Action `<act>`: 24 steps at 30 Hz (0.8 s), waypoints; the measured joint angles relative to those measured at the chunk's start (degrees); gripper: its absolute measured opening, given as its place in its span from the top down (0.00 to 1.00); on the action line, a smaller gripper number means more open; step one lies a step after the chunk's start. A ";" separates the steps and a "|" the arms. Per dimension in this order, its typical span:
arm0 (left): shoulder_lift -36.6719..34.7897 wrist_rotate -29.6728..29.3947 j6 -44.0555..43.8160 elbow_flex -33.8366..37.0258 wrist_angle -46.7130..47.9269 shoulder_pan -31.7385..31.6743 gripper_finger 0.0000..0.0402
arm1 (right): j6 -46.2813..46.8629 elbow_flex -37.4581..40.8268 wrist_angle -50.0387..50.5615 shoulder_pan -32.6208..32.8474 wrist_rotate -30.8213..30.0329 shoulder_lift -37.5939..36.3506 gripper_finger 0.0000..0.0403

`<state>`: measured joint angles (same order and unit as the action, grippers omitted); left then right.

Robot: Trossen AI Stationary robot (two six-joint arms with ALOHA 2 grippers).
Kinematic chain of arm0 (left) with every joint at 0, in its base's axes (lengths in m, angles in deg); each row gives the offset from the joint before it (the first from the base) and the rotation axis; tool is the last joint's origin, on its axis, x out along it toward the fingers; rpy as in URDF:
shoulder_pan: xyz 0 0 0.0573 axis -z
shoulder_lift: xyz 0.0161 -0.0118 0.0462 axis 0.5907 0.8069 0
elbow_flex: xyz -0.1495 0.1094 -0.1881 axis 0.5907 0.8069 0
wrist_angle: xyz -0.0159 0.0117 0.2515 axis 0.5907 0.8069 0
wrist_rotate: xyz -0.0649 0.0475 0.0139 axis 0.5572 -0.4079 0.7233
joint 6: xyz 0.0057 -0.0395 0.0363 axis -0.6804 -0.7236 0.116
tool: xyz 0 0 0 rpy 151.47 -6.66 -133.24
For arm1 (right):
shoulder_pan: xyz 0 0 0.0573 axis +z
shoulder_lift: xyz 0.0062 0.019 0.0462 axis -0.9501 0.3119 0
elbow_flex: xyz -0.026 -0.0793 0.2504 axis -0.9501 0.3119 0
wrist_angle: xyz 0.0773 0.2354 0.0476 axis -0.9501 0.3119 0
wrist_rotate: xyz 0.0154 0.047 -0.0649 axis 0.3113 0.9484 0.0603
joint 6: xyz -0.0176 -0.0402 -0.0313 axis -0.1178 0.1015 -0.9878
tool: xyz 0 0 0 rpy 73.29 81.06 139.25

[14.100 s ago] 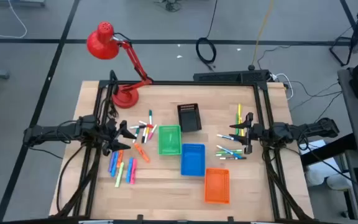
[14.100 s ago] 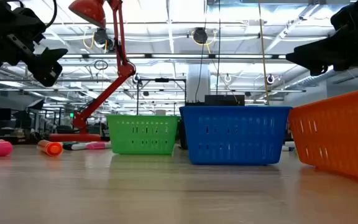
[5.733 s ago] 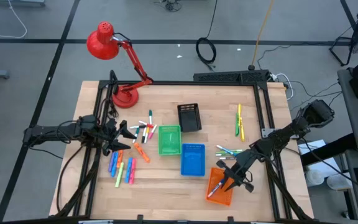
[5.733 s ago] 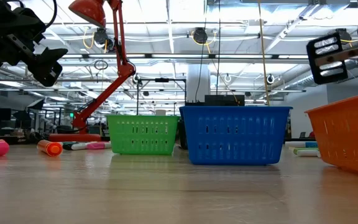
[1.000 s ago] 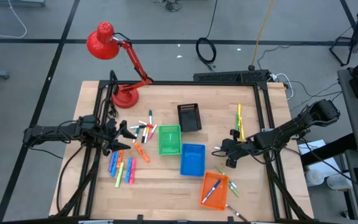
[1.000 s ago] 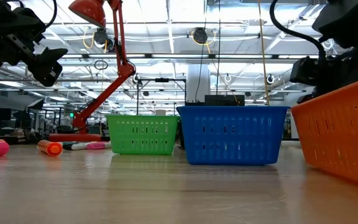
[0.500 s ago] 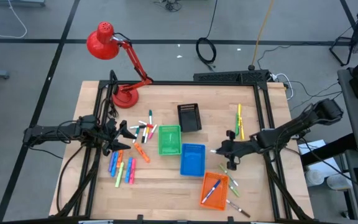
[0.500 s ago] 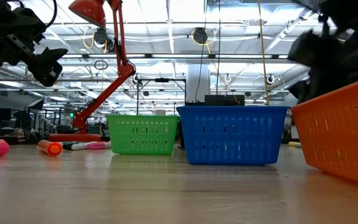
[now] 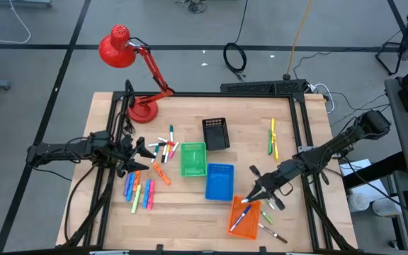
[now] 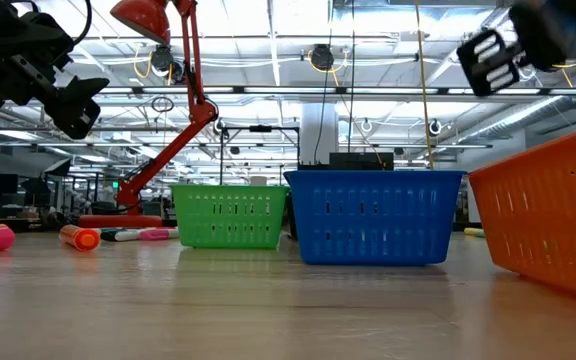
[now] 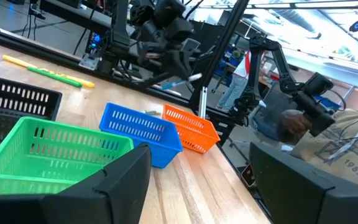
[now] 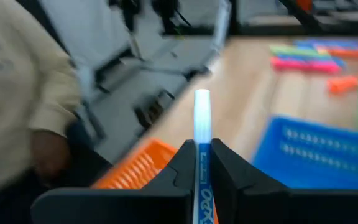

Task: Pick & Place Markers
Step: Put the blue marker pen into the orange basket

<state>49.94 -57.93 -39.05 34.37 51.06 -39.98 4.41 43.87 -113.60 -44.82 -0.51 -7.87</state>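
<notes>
Left gripper (image 9: 139,152) parked at left-centre of the high view, fingers apart, holding nothing, hovering by the loose markers (image 9: 142,191) scattered on the table (image 9: 190,219) at left. More markers just right of it, beside the green basket (image 9: 193,159). Red lamp (image 9: 122,49) upper left, out of the way.

Centre: black basket (image 9: 216,133) above, blue basket (image 9: 219,181) below it, touching or just beside the green one.

Right of centre: right gripper (image 9: 255,194) sits over the upper edge of the orange basket (image 9: 244,217), jaws clamped on a white marker with blue print (image 12: 202,149); wrist view shows it sticking straight out between the fingers, orange mesh below it, blue basket beside. One blue marker (image 9: 241,215) already lies in the orange basket. A few markers (image 9: 269,232) lie on the table just right of that basket, two yellow-green ones (image 9: 273,138) further up.

A person in a light sweatshirt (image 11: 328,149) stands close by the table, near the right arm.

Step in hand, my read: drop into orange. To do it well:
- get the marker tip fully inside the rim before releasing; right now it looks close to the edge nearest the blue basket, so shift toward basket centre
- go lower so the marker doesn't bounce out
- basket is light mesh; don't touch the wall or it'll skid
- open fully, lift straight up.
</notes>
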 joint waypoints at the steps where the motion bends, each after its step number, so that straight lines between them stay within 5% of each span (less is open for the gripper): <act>1: 0.00 0.00 0.01 0.01 0.00 0.00 0.32 | -0.25 -0.04 -1.88 0.45 0.00 0.60 0.96; 8: 0.02 0.00 0.00 -0.01 0.00 0.00 0.32 | -1.59 -0.06 -15.73 3.11 0.21 9.31 0.96; 14: 0.00 0.00 0.02 0.00 -0.01 0.00 0.32 | 0.67 -0.06 -26.84 3.43 6.67 18.67 0.96; 24: 0.00 0.00 0.01 0.01 -0.01 0.00 0.32 | 0.77 -0.08 -30.72 3.87 7.55 23.65 0.93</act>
<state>49.94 -57.93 -39.04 34.38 51.05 -39.98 5.18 43.79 -144.32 -40.95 7.04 15.77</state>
